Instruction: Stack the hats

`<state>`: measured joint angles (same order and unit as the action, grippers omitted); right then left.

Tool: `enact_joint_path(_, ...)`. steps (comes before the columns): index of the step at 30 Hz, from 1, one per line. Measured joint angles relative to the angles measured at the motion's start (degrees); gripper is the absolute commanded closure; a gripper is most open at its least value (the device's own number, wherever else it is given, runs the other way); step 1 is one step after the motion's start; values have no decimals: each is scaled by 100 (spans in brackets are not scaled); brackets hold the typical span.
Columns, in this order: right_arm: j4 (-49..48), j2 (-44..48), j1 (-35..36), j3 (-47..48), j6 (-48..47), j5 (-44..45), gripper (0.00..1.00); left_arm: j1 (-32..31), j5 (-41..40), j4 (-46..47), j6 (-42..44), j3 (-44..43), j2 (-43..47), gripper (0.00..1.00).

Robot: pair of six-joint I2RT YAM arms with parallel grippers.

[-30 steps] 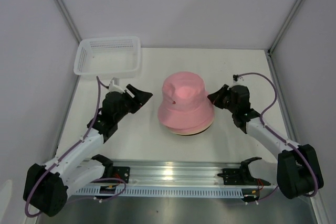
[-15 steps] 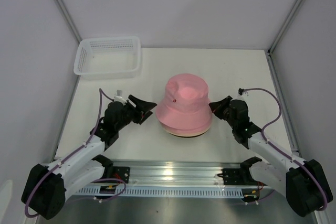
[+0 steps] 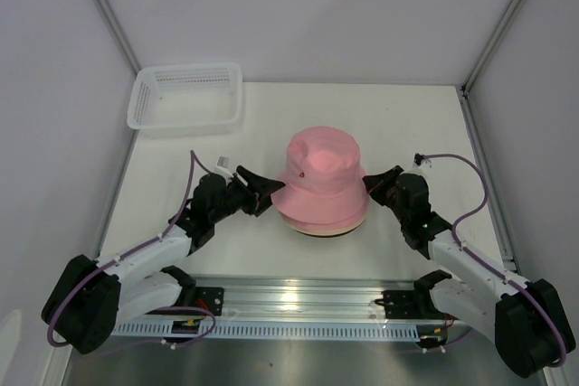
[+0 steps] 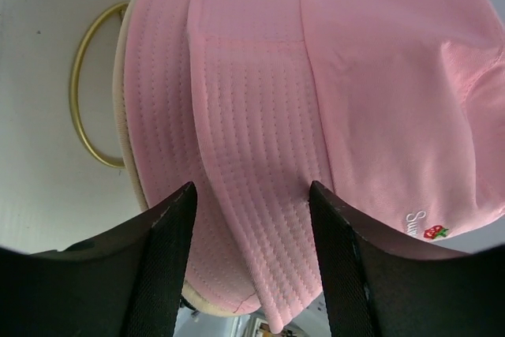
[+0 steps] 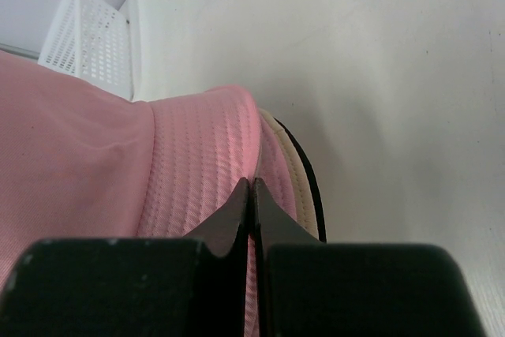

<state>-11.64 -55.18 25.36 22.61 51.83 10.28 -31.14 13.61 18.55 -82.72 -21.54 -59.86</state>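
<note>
Hiding under the top pink hat (image 3: 318,178), the beige hat (image 4: 124,140) and black hat (image 5: 318,199) show only thin brim edges. The stack sits crown up in the middle of the table (image 3: 407,115). White writing (image 4: 418,220) starts "Su"; the rest is cut off. The left gripper (image 3: 267,189) has its fingers apart at the brim. The right gripper (image 3: 369,183) is pinched together, holding nothing.

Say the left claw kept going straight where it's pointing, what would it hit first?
Most likely the brim of the top pink hat. The left gripper points at it, fingers open to either side, seemingly very close, though depth is hard to judge.
</note>
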Motion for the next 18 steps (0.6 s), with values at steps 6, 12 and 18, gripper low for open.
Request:
enact_joint_path(6,-22,-22,9,0,0,9,100,-66,-155,22,-153,-2,111,99)
enact_joint_path(12,-52,-52,26,-13,2,31,100,-166,-570,-37,330,-138,-42,99)
enact_joint_path(18,-234,-55,33,-15,7,90,100,-514,-881,203,822,-254,-778,99)
